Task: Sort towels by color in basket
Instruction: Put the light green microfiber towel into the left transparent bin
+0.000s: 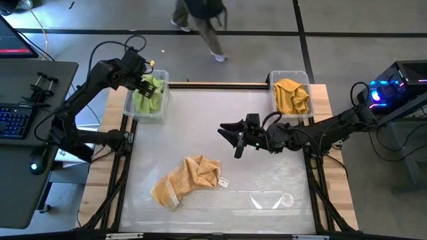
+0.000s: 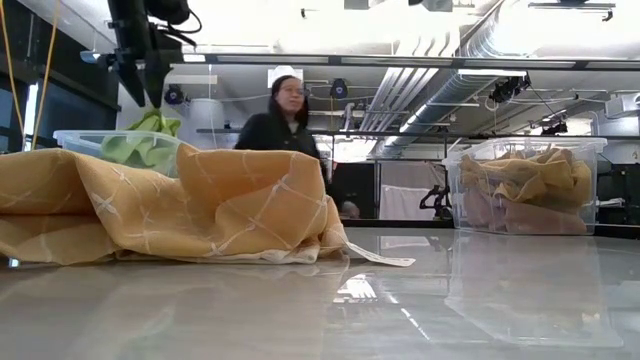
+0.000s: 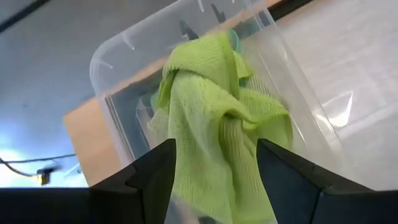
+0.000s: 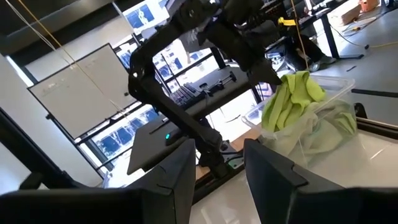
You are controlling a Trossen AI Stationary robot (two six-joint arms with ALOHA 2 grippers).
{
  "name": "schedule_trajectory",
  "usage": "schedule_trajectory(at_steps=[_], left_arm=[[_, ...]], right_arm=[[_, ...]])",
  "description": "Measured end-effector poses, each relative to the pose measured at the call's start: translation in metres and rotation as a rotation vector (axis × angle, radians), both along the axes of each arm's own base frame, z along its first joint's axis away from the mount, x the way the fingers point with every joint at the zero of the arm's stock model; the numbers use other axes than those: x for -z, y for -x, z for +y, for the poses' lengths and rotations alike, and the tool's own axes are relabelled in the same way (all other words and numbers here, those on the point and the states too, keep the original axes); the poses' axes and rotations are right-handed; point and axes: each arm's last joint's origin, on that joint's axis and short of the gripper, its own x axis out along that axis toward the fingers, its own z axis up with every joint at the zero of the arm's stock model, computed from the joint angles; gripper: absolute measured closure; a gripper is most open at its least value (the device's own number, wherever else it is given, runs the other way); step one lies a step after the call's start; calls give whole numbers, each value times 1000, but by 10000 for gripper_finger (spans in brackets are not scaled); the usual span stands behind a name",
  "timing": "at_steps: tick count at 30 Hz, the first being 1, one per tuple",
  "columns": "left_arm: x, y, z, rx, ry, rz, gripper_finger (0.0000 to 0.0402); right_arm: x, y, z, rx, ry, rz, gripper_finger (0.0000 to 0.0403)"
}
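While the left tool [image 1: 148,85] hung over the clear bin [image 1: 162,107] at the counter's [image 1: 267,180] far left corner, its fingers [image 3: 152,177] were parted and empty above a lime green towel [image 3: 217,124], which lay in that bin on a paler green towel [image 4: 326,127]. Nearer the front, left of centre, a mustard yellow towel [image 1: 187,179] lay crumpled on the counter with a white tag at its edge. To its right, the right tool [image 1: 233,138] hovered above the middle of the counter, released and holding nothing. At the far right corner, a second clear bin [image 1: 275,80] held yellow towels [image 1: 291,95]. Beyond the counter stood a person [image 2: 283,125].
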Motion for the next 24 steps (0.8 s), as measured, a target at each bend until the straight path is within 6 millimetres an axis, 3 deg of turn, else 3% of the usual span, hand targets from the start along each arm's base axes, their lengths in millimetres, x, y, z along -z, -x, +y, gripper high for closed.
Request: schedule_trajectory(at_steps=[10,17,20,24], left_arm=[[-4,-8,11,-2,-12,-17,190],[-4,-15,28,-11,-88,-84,190],[10,-17,33,-29,-39,-79,190],[44,-15,32,-37,50,-23,190]], right_arm=[[2,0,-1,3,10,21,272],[2,-1,-3,16,12,22,272],[2,-1,-3,17,11,22,272],[2,-1,-3,17,13,25,272]])
